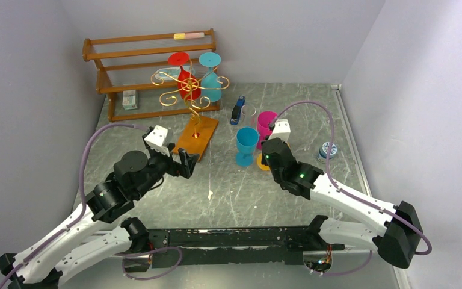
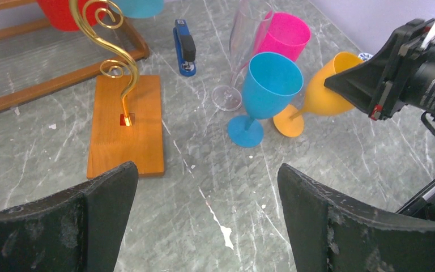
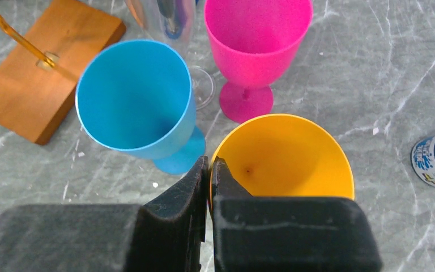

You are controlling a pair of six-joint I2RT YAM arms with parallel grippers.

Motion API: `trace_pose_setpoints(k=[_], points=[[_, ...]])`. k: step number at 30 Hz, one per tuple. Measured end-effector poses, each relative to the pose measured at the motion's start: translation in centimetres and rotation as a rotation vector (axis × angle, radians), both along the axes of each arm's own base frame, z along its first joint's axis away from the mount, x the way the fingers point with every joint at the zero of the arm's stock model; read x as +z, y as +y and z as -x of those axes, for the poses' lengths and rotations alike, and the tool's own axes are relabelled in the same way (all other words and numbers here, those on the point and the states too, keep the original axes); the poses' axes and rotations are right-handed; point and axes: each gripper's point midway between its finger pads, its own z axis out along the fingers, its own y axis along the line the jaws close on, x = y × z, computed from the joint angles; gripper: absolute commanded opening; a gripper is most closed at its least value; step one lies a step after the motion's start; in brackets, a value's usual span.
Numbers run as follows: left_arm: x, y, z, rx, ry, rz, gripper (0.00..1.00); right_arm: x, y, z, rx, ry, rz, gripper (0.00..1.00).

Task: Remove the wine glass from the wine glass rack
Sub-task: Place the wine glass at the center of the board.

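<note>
Right wrist view shows the right gripper pressed together on the near rim of the orange wine glass, one finger inside the bowl and one outside. The glass is off the wine glass rack and sits to the right of the rack's wooden base. It is just beside the blue goblet and near the pink goblet. Left wrist view shows the orange glass tilted, bowl leaning toward the right arm and foot low at the table. Whether the foot touches the surface cannot be confirmed. The left gripper is spread wide and holds nothing, hovering near the close end of the rack base. A red glass and a teal glass hang inverted on the rack's far side. Assessment: the step in hand is setting the orange glass down. The wrist should rotate until the stem stands vertical and the foot lies flat before the fingers part. A rim pinch gives little control over the bowl, so lowering should be slow. Any sideways drift to the left risks striking the blue goblet and, beyond it, the clear glass. The fingers should open only a little and lift straight up, so the inner finger does not drag the rim.
</note>
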Motion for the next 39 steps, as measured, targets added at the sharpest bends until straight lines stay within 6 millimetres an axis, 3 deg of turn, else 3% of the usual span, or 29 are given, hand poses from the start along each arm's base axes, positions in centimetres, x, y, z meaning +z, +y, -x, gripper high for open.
trace_pose_setpoints(k=[5, 13, 20, 39], points=[[-0.8, -0.1, -0.1, 0.0, 0.021, -0.024, 0.97, 0.8, 0.3, -0.6, -0.005, -0.035, -0.023, 0.0], [-0.2, 0.3, 0.1, -0.003, -0.005, -0.024, 0.97, -1.0, 0.7, -1.0, -0.011, 0.025, 0.019, 0.0], [0.5, 0.7, 0.4, -0.003, -0.026, -0.008, 0.97, -1.1, 0.6, -1.2, -0.015, 0.032, 0.01, 0.0], [-0.1, 0.5, 0.2, -0.007, -0.024, -0.04, 0.97, -1.1, 0.8, -2.1, -0.015, 0.042, 0.027, 0.1]])
